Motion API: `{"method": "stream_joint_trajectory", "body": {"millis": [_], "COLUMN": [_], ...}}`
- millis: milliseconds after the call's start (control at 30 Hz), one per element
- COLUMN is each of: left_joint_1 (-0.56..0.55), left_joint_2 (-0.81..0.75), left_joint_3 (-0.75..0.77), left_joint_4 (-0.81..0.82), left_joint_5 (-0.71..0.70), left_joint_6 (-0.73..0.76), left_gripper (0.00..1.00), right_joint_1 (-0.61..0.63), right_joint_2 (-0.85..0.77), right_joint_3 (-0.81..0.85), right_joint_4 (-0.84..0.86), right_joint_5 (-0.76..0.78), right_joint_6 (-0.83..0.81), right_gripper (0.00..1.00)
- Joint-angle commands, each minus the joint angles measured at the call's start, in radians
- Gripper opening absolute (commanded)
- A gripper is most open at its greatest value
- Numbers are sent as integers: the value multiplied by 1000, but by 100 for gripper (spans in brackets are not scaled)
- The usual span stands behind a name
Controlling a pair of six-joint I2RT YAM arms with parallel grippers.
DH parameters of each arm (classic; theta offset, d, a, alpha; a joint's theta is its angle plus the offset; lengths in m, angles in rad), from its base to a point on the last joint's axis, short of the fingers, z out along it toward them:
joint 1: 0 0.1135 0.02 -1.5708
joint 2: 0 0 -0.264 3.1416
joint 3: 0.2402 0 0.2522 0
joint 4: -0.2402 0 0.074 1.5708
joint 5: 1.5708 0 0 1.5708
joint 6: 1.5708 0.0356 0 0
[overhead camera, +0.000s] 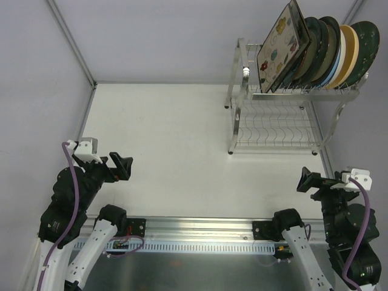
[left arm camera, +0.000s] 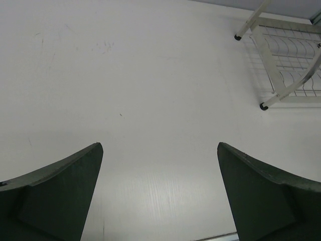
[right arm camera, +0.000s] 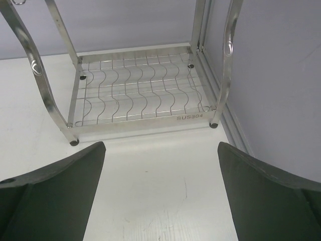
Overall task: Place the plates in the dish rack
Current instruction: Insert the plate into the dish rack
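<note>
The silver wire dish rack [overhead camera: 274,130] stands at the far right of the table. Several plates [overhead camera: 321,51] stand on edge in its upper shelf, with a square floral plate [overhead camera: 280,45] at the left end and a dark green plate [overhead camera: 365,45] at the right end. The lower shelf [right arm camera: 140,93] is bare. My left gripper [overhead camera: 123,166] is open and empty at the near left, far from the rack. My right gripper [overhead camera: 305,180] is open and empty at the near right, just in front of the rack. The rack's corner shows in the left wrist view [left arm camera: 281,55].
The white table [overhead camera: 170,139] is bounded by grey walls at the back and both sides. A metal rail [overhead camera: 200,227] runs along the near edge between the arm bases. The rack's feet [right arm camera: 74,142] rest on the table near the right wall [right arm camera: 281,75].
</note>
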Motion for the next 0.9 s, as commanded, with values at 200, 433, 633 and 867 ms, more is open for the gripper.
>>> {"method": "stream_joint_trajectory", "body": {"millis": [200,433,633,867], "left_joint_1": [-9,-9,-9,-9], "left_joint_2": [-159,-243,-267,-259], "left_joint_3": [-23,-43,-55,-67], "left_joint_4": [-49,-50,-50,-49], "left_joint_5": [-105,-141,-159,-171], "left_joint_6": [-52,-89,-110,-127], "left_gripper": [99,99,99,99], "right_joint_1": [-4,-2,1,14], "right_joint_2": [-148,-217,-249,-252], "right_joint_3": [-36,-16,-5,-5], "right_joint_4": [-125,-186,-201,-204], "right_joint_5": [-29,-20,-31,-12], "right_joint_6": [-21,-26,-32,-23], "right_gripper": [100,100,99,99]}}
